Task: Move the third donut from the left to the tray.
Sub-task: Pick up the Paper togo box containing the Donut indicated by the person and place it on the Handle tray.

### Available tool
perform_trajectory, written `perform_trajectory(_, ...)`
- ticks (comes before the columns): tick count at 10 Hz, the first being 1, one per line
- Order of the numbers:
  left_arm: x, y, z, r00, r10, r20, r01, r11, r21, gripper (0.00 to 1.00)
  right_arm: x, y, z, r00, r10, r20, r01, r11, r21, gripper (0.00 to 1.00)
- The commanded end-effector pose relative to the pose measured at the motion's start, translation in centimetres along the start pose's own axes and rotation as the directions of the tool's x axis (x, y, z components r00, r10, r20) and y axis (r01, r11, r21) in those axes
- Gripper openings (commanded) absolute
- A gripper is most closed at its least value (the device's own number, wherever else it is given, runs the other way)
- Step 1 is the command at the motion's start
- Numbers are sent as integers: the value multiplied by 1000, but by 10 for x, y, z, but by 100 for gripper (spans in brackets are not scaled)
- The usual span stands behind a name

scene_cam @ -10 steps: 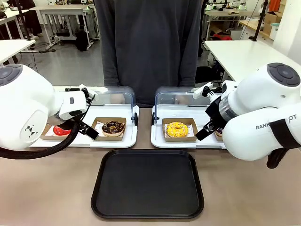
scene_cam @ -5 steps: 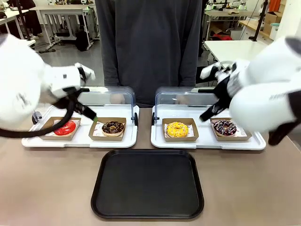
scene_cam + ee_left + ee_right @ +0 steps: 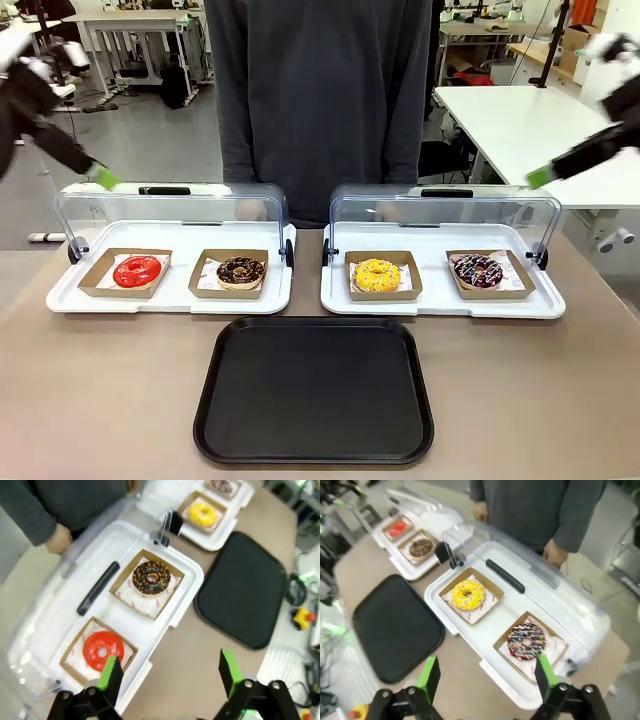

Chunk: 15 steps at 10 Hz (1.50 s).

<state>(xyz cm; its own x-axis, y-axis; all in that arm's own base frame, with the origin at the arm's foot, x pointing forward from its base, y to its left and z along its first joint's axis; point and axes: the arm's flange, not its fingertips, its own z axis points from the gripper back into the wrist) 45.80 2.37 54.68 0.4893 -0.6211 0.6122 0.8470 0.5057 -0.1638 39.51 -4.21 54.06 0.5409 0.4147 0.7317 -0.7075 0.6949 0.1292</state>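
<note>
The third donut (image 3: 377, 274), yellow-iced with pale sprinkles, sits in its brown cardboard holder on the right white tray (image 3: 440, 302). It also appears in the left wrist view (image 3: 203, 514) and the right wrist view (image 3: 467, 594). The black tray (image 3: 314, 390) lies bare at the near middle of the table. My left gripper (image 3: 169, 666) is open, high above the left white tray. My right gripper (image 3: 486, 674) is open, high above the right white tray's near edge. In the front view one green-tipped finger of each arm shows, a left finger (image 3: 100, 178) and a right finger (image 3: 540, 177).
A red donut (image 3: 137, 270) and a chocolate donut (image 3: 241, 270) sit on the left white tray; a dark sprinkled donut (image 3: 478, 269) lies right of the yellow one. Both clear lids (image 3: 440, 210) stand open behind. A person (image 3: 320, 100) stands at the far edge, one hand (image 3: 552, 555) at the lid.
Both arms have risen and swung outward, away from the white trays, uncovering the outer donuts. The donuts and the black tray have not moved.
</note>
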Motion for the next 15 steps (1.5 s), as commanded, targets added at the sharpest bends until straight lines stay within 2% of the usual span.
perform_trajectory(1, -36, 50, 22, 995, -21, 99, 31, 994, -102, 100, -32, -44, 32, 994, 17, 104, -29, 992, 123, 100)
perform_trajectory(2, -65, 66, 39, 991, -44, 127, 55, 995, -83, 100, -57, -61, 51, 986, -6, 165, -20, 987, 157, 100)
perform_trajectory(4, -113, 82, 60, 972, -82, 220, 109, 987, -115, 100, -96, -79, 75, 962, 12, 271, -66, 980, 188, 100)
perform_trajectory(6, -144, 85, 70, 953, -84, 290, 116, 989, -96, 100, -120, -87, 85, 946, 13, 323, -79, 978, 193, 100)
perform_trajectory(9, -153, 74, 64, 926, -82, 368, 131, 985, -110, 100, -128, -90, 90, 936, 31, 351, -100, 978, 181, 100)
perform_trajectory(13, -163, 79, 67, 914, -94, 395, 148, 983, -106, 100, -131, -94, 89, 930, 13, 367, -88, 978, 188, 100)
perform_trajectory(14, -164, 79, 69, 909, -95, 407, 137, 988, -76, 100, -131, -96, 89, 933, 20, 360, -91, 979, 182, 100)
perform_trajectory(15, -159, 78, 66, 932, -74, 355, 121, 986, -112, 100, -133, -92, 87, 939, -10, 343, -61, 979, 197, 100)
